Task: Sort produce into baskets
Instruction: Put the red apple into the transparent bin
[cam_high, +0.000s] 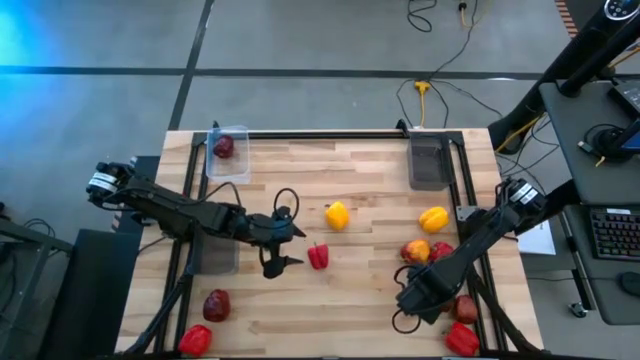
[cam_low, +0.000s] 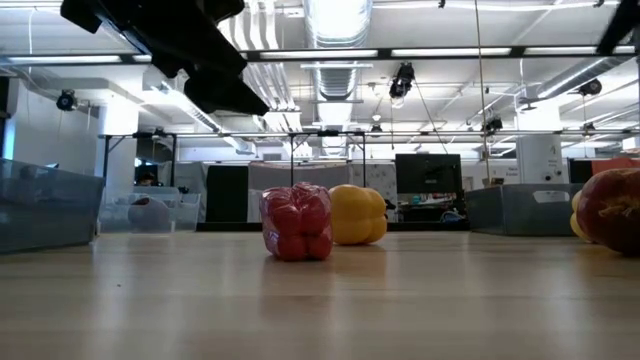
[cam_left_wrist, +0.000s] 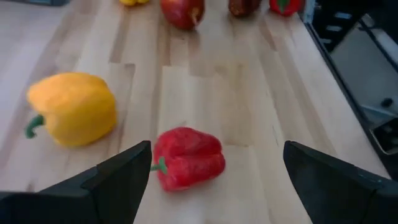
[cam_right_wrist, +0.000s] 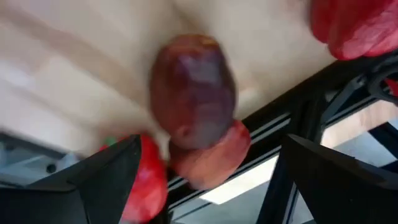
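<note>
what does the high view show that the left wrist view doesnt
Only the high view shows the two baskets at the table's far edge, the left basket holding a dark maroon fruit, the right basket with nothing visible in it. It also shows both arms whole, the right gripper and the maroon and red pieces at the near left corner.

Only the left wrist view shows the left gripper's fingers standing wide open, seen close.

Both show the red pepper just ahead of that gripper and the yellow pepper beside it.
</note>
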